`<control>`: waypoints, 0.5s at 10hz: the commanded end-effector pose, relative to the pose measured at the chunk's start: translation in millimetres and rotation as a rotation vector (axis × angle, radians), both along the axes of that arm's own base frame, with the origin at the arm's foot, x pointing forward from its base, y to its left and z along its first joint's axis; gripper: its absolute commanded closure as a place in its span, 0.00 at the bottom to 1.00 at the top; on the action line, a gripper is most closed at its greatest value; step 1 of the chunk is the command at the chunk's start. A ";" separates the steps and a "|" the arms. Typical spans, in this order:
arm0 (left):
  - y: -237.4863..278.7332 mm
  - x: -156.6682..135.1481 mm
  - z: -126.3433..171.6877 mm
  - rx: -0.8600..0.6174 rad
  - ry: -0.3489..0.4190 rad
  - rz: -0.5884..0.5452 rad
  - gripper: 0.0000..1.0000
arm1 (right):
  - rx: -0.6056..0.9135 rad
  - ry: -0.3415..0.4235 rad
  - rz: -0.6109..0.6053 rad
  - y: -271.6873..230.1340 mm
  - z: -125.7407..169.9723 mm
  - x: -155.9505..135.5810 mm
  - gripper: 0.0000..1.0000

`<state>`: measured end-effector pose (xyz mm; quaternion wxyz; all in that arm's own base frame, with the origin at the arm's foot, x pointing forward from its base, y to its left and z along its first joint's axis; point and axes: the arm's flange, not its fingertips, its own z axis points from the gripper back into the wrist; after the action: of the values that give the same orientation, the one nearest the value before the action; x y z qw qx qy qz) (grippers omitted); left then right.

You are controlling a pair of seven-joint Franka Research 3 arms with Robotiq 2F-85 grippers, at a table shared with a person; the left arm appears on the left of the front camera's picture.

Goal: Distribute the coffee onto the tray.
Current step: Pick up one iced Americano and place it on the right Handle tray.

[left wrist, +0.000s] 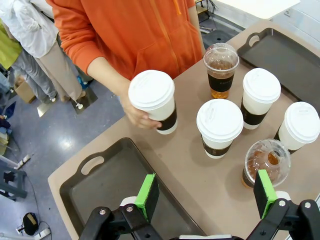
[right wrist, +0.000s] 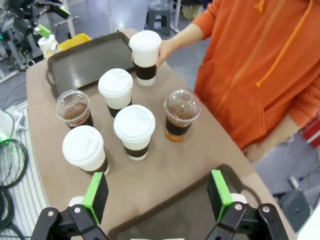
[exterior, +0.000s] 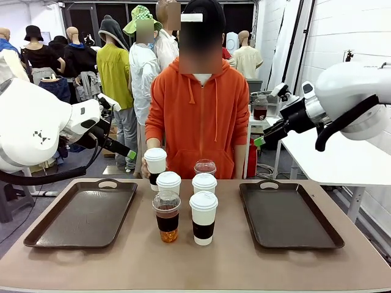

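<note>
Tan table (exterior: pixel 134 262), dark left tray (exterior: pixel 73 220) and right tray (exterior: pixel 293 220) at its sides. The left gripper (left wrist: pixel 207 192) has its jaws spread wide with nothing in them, raised over the left tray's inner edge. Same for the right gripper (right wrist: pixel 160 195): wide apart, empty, above the right tray. Between the trays, three lidded paper cups (exterior: pixel 203 217) and two clear dome-lidded cups (exterior: pixel 166 217) stand on the table. The fourth paper cup (exterior: pixel 155 160) is in the person's hand (exterior: pixel 148 176), at the far edge.

My left arm (exterior: pixel 36 128), right arm (exterior: pixel 357 91): glossy white rounded shells, black joints, one black cable looped along each. My left claw (left wrist: pixel 206 194), right claw (right wrist: pixel 158 196): black bolted linkages, silver screws, bright green pads (left wrist: pixel 148 196).
</note>
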<state>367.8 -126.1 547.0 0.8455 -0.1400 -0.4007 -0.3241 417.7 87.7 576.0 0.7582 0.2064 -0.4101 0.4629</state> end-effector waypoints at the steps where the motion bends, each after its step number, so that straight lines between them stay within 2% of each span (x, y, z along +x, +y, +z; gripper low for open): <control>1: 1.0 0.0 0.6 -0.005 0.000 0.001 0.00 | 0.035 -0.037 0.100 -4.7 -16.1 35.8 0.00; 5: 1.0 0.0 0.6 -0.005 0.000 0.001 0.00 | 0.046 -0.053 0.188 -7.3 -51.1 78.1 0.00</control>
<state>367.6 -126.3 547.1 0.8453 -0.1398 -0.4008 -0.3244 479.0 80.3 529.6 0.7044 0.2440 -0.4231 0.5151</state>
